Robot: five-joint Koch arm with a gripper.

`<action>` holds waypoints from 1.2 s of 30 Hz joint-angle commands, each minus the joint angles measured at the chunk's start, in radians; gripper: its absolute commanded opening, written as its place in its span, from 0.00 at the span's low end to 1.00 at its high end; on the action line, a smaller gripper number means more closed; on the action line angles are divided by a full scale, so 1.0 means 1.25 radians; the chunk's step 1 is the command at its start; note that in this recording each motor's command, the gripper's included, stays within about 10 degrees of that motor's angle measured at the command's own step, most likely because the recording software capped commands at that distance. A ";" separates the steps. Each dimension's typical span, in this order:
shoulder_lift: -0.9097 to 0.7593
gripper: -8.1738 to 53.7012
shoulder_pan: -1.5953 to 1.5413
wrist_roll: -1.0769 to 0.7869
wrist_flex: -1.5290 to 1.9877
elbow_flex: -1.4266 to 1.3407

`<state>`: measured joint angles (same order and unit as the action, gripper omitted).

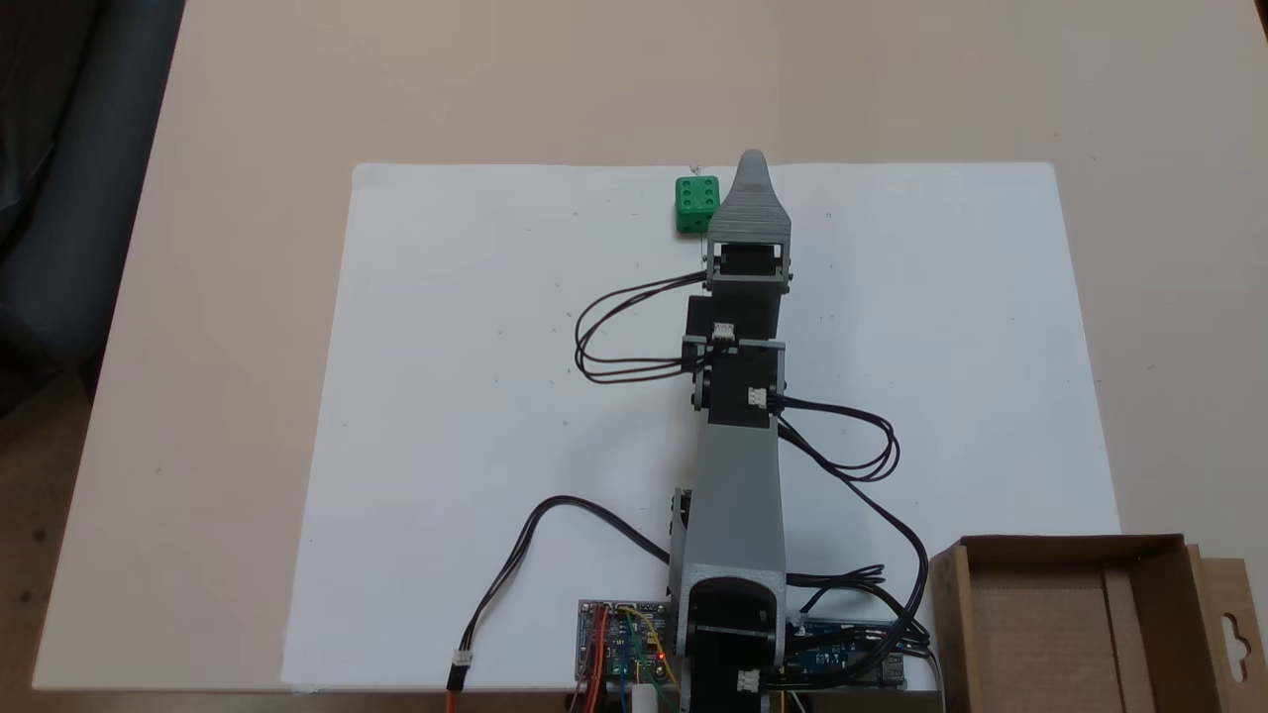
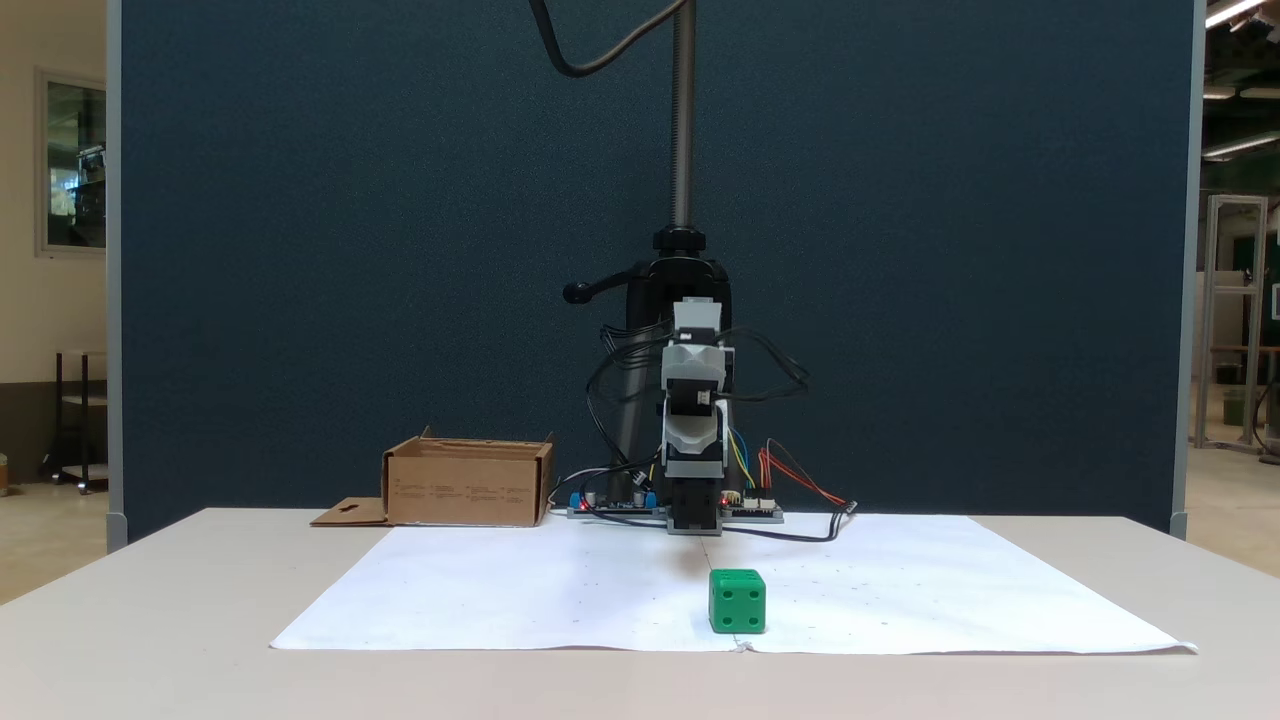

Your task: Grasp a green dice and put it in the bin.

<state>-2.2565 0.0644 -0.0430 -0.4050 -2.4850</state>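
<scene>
I count one die [image 1: 696, 203], bright green, resting on the white paper sheet [image 1: 475, 416] close to its far edge from the arm's base. From above, six pips face up and the gripper [image 1: 753, 163] reaches just to the die's right, not touching it. Only one grey tip shows, so I cannot tell whether the jaws are apart or together. The low front view shows a four-pip face on the die [image 2: 737, 601]. One bin [image 2: 468, 483], open cardboard, stands beside the arm's base, well apart from the die.
</scene>
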 commanded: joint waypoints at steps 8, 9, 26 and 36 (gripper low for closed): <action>-0.083 0.84 -0.006 -0.027 0.488 0.344; -0.074 0.84 -0.006 -0.026 0.534 0.385; 0.287 0.80 -0.004 0.018 1.271 0.925; 0.530 0.80 -0.018 0.049 1.571 1.302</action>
<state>-1.5877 0.0476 -0.0383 1.4036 -0.9081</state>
